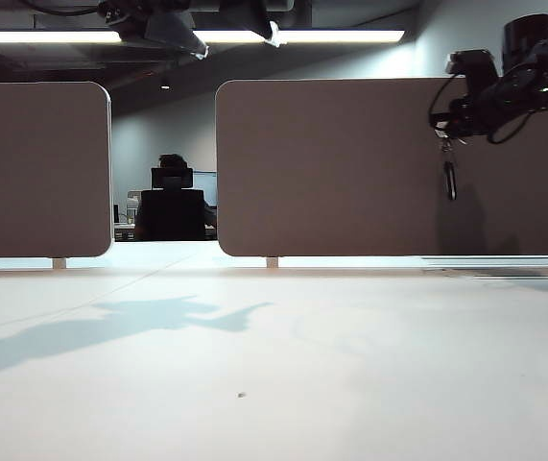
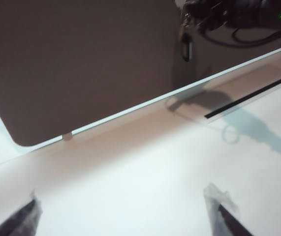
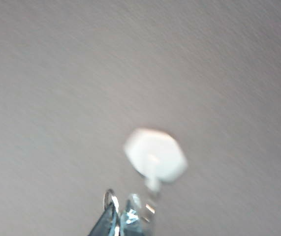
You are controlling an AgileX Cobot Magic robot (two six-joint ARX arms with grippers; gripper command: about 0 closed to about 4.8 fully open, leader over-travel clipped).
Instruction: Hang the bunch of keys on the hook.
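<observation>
Keys (image 1: 449,175) are dangling from the right gripper (image 1: 443,123), fingers clenched on the ring just beside the hook (image 3: 156,154), needing a careful ring-over-hook nudge, while the left gripper (image 2: 125,214) is idling spread-open over the worktop (image 1: 274,365).

light: ceiling strip lights (image 1: 254,36) glare, panels (image 1: 350,168) backlit dim | shadows: soft arm shadow on table (image 1: 274,384) | blur: right wrist view smeared, hook (image 3: 155,155) overexposed | left wrist view soft

The brown panel (image 1: 350,168) is blocking the way behind the right gripper (image 1: 443,134); bare tabletop (image 1: 274,365) is lying open below the wide-spread left gripper (image 2: 125,211).
</observation>
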